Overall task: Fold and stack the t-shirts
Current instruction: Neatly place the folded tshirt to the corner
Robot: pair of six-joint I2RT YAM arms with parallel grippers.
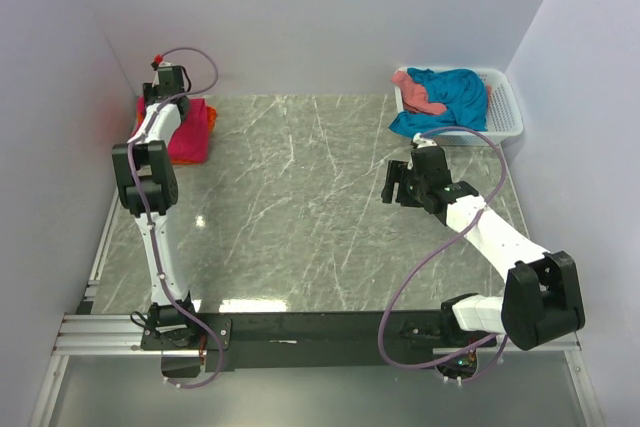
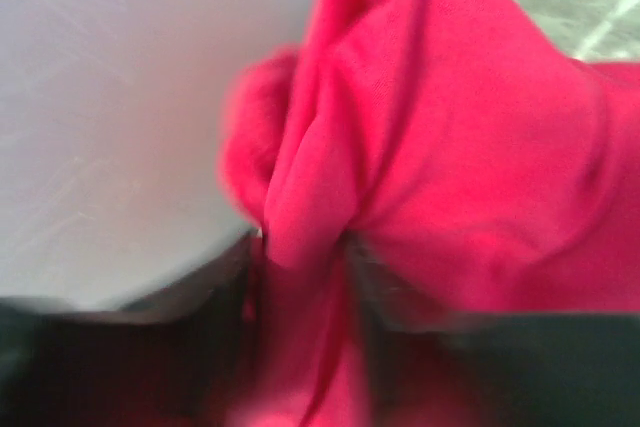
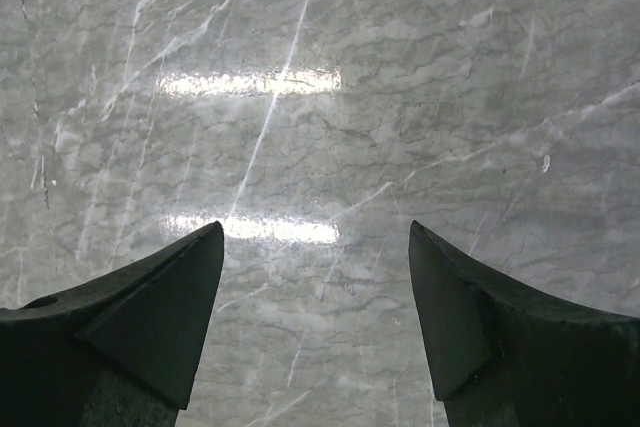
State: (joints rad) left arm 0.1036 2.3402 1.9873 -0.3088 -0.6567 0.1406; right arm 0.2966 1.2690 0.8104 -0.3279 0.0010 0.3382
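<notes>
A magenta-pink t-shirt (image 1: 188, 137) lies folded flat at the far left of the table on an orange t-shirt (image 1: 211, 117), of which only an edge shows. My left gripper (image 1: 166, 81) is at the stack's far end, against the left wall. In the left wrist view my left gripper (image 2: 305, 247) is opening around a fold of the magenta-pink t-shirt (image 2: 450, 147). My right gripper (image 1: 394, 185) hovers over bare table at centre right; in the right wrist view my right gripper (image 3: 315, 232) is open and empty. A teal-blue t-shirt (image 1: 452, 97) and a salmon-pink t-shirt (image 1: 414, 93) lie crumpled in the basket.
A white slatted basket (image 1: 506, 110) stands at the far right corner, the teal-blue cloth spilling over its front rim. Grey walls close the left, back and right sides. The marble table (image 1: 300, 207) lies between the arms.
</notes>
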